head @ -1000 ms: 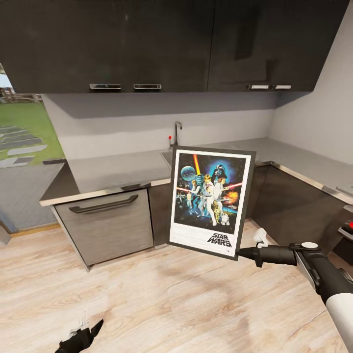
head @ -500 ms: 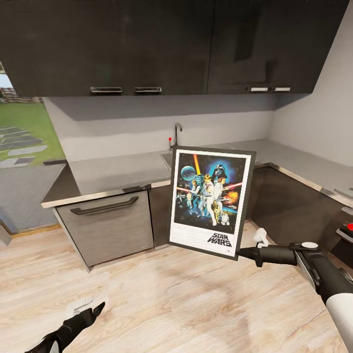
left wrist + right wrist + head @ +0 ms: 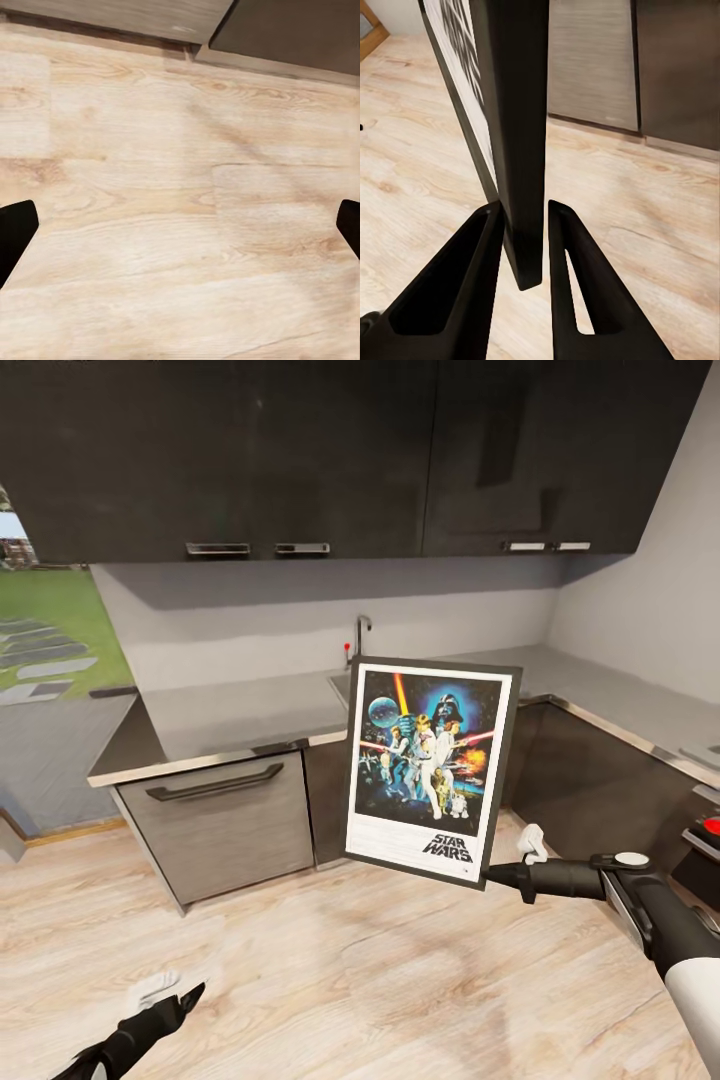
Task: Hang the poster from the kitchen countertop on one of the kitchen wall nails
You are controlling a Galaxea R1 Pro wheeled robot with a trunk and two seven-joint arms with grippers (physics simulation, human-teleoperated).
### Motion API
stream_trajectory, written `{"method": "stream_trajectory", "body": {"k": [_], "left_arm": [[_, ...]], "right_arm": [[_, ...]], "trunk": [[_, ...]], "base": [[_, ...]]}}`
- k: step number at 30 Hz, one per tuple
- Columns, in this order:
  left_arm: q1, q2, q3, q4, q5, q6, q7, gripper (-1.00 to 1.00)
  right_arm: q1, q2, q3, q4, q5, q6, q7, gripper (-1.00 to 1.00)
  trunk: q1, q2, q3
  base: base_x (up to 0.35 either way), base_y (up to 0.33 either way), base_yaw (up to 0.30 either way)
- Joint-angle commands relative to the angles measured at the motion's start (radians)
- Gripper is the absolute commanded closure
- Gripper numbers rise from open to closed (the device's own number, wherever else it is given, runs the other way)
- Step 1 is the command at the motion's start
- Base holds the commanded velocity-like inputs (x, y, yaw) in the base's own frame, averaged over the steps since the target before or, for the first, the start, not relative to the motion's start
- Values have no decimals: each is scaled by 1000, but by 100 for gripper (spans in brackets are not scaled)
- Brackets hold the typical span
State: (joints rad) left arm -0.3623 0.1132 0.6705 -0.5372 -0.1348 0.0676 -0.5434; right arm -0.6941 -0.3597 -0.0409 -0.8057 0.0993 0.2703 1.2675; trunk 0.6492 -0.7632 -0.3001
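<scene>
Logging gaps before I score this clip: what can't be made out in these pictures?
- Wall nails: none can be picked out on the grey wall in the head view; too small.
- Sink: head view, mostly hidden behind the poster; just the tap shows.
- Left gripper: its arm is cut off by the bottom edge in the head view.
- Poster's picture side: right wrist view shows it edge-on between the right gripper fingers.

Head camera looks forward and down across the floor (image 3: 240, 710). Left wrist camera faces the floor (image 3: 180, 225). Right wrist camera sits close behind the poster (image 3: 521, 135) edge. All 3 share the floor.
</scene>
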Motion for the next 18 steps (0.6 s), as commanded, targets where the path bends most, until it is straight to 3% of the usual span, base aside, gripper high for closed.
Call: {"method": "stream_trajectory", "body": {"k": [1,8,18], "left_arm": [[-1,2,7,1,-8,7,-9,-100],[-1,3,-27,-7,-5,8,-11,-100],[-1,4,-32,-8,-4,8,-10,-100]], "right_arm": [[-1,1,-4,-2,5,12,8,100],[-1,1,-4,-3,5,12,7,100],[0,0,-4,-13,5,13,9,100]], "trunk": [[-4,6,2],[-31,55,29],[-69,125,76]], "base": [[0,0,0],[0,0,0],[0,0,0]]}}
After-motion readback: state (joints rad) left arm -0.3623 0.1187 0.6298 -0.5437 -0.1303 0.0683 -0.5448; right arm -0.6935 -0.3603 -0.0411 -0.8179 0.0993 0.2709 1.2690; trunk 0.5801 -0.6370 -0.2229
